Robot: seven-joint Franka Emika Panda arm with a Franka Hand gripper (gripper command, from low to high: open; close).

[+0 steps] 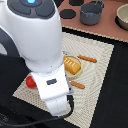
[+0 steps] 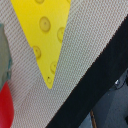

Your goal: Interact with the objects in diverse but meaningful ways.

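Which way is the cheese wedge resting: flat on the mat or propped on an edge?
Flat. In the wrist view the cheese wedge shows its broad holed face lying against the woven mat.

No text, label, brand, number or sign can be read on anything in either view.

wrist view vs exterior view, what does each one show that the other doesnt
Only the wrist view shows the yellow cheese wedge, lying on the woven mat. Only the exterior view shows the robot arm, the bread loaf on the plate, two orange-handled utensils and a grey pot. Both show the mat and the red tomato.
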